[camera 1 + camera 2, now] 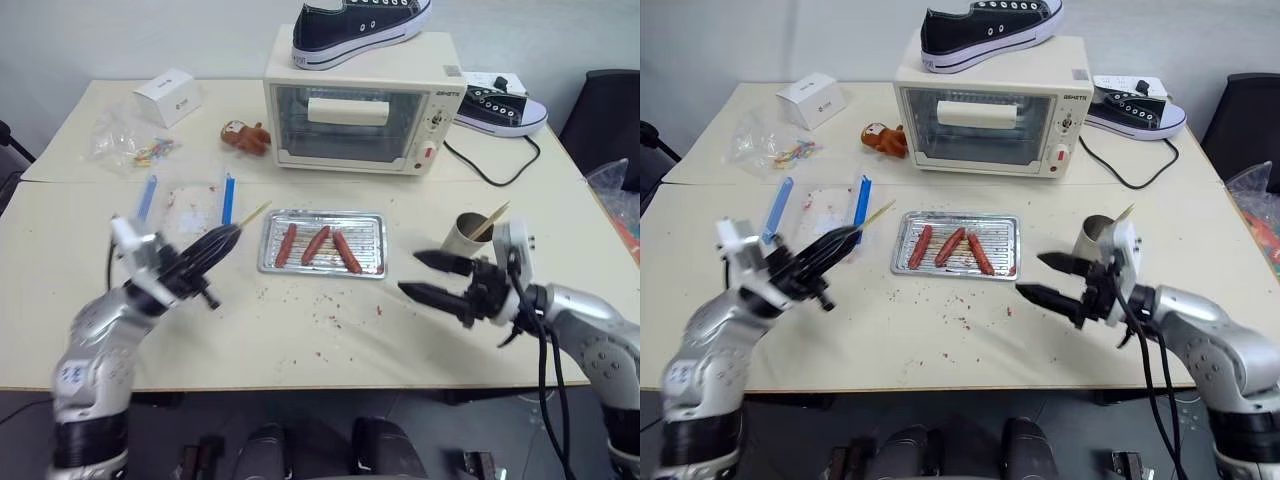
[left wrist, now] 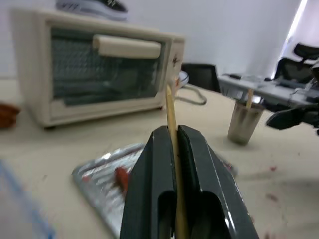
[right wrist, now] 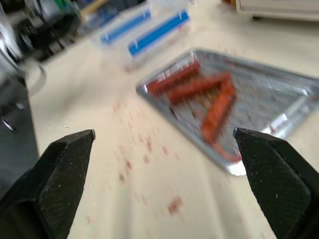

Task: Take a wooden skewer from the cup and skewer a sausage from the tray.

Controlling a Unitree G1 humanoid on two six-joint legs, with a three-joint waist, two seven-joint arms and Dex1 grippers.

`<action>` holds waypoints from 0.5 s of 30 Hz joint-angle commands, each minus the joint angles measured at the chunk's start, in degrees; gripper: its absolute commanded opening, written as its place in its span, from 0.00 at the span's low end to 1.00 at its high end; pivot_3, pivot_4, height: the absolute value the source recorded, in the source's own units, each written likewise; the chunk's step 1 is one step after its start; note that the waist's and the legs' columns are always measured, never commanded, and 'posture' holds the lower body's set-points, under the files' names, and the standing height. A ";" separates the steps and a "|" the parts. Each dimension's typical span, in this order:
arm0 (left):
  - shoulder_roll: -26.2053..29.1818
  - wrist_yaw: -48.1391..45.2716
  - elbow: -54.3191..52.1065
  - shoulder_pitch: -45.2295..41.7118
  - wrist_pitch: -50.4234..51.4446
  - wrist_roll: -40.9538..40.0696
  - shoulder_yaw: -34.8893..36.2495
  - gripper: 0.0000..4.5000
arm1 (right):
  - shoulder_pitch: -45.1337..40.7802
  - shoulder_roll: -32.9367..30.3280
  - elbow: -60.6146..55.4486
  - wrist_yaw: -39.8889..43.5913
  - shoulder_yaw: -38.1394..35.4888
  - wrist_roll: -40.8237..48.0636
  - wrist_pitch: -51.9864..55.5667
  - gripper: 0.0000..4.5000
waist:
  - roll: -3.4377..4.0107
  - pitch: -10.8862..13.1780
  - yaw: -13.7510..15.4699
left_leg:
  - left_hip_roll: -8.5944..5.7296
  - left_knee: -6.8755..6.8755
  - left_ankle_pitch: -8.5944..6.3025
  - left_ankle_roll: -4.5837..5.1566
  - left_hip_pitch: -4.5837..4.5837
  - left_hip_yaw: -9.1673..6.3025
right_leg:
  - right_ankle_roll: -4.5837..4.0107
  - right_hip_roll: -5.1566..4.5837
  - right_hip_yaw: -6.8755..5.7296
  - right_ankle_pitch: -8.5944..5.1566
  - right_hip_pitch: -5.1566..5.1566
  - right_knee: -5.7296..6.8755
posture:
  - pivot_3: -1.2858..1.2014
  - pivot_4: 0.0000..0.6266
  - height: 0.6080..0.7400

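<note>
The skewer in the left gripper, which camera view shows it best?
The left wrist view: the wooden skewer stands up close, clamped between the left gripper's shut fingers. Both eye views show only a thin tip poking past that gripper toward the tray. The right wrist view looks at the sausages instead.

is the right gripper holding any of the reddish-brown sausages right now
No, the right gripper is open and empty, and all three reddish-brown sausages lie in the shiny silver metal tray.
</note>
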 commanded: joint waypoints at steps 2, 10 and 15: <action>1.53 -0.96 -1.44 6.52 0.19 -2.90 7.36 0.00 | 4.09 -1.86 1.95 5.06 -1.41 -8.23 -9.97 1.00 | -0.04 -0.01 0.11 | -0.01 0.01 0.00 0.00 0.02 0.00 | 0.00 -0.04 0.01 0.01 0.04 -0.02 | 0.52 0.24 1.00; 0.15 -0.58 -1.95 13.23 -0.05 -3.12 10.67 0.00 | -8.39 0.51 -0.83 -2.67 5.76 -10.03 2.28 1.00 | -0.04 -0.02 -0.33 | 0.00 0.03 0.00 0.00 0.08 -0.04 | -0.06 -0.13 0.00 0.05 0.06 0.02 | 0.52 0.24 1.00; -1.01 0.76 -2.68 11.18 -0.18 -2.61 8.44 0.00 | -24.33 6.61 2.71 -9.54 14.80 -14.70 12.33 1.00 | -0.05 -0.03 -0.47 | 0.10 0.00 0.02 -0.10 0.04 -0.03 | -0.19 -0.24 -0.01 0.09 -0.04 0.04 | 0.52 0.24 1.00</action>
